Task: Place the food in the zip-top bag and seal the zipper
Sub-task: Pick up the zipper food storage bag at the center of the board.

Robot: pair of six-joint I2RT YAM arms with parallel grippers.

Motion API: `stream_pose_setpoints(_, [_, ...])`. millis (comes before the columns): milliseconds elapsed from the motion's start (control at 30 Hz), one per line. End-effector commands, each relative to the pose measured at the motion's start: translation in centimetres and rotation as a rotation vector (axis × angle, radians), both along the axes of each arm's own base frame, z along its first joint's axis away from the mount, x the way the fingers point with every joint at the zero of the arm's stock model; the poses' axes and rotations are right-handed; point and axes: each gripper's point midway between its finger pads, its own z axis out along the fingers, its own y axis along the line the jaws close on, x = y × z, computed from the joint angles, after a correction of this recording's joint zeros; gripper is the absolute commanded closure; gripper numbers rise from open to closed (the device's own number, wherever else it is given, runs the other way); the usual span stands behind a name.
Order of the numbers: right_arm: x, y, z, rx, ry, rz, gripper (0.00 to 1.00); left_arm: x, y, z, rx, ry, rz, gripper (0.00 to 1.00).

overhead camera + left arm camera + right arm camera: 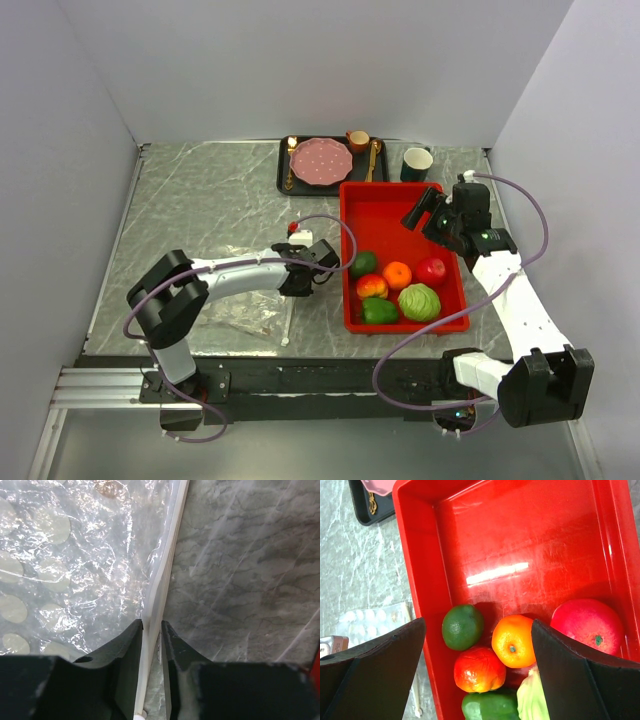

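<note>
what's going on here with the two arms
The left gripper is down at the clear zip-top bag on the table, jaws close on either side of its white zipper; whether they pinch it is unclear. The right gripper hangs open over the red tray, where all six toy foods lie. None is in the bag yet.

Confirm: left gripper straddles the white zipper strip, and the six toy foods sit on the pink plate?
No. The top view shows the toy foods in the red tray, not on the pink plate. The left gripper does straddle the zipper strip.
</note>
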Motion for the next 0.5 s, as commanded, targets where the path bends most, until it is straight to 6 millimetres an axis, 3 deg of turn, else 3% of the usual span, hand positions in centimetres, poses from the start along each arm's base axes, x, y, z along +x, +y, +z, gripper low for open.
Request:
stream_pose_setpoints(0, [-0.2, -0.19, 0.81, -0.023, -0.035, 0.003, 0.07, 0.81, -0.55, 0.28, -0.015, -0.036, 0.026, 0.73])
stream_pose_setpoints(300, [-0.37, -0.49, 0.82, -0.025, -0.036, -0.005, 0.06, 1.09, 0.01, 0.09, 0.01, -0.052, 0.042, 0.72])
stream_pose_setpoints(467, [-0.42, -0.7, 0.7, -0.024, -0.03, -0.007, 0.06, 1.07, 0.39, 0.1, 0.022, -0.057, 0.049, 0.8])
